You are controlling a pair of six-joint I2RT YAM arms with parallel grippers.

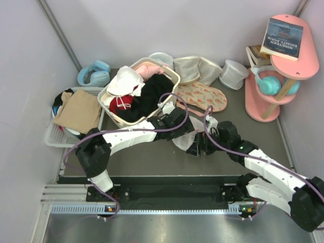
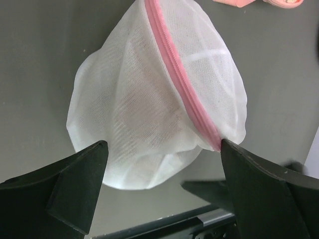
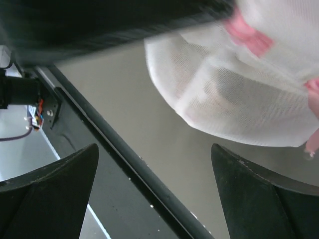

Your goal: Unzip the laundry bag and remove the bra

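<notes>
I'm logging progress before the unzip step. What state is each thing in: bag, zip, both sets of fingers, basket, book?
laundry bag: lying loose, bulging, not gripped.
zip: shut along the stretch that shows.
left gripper: fingers open, one on each side of the bag's near edge.
right gripper: fingers open, empty.
laundry basket: full of clothes.
book: closed, lying flat.
</notes>
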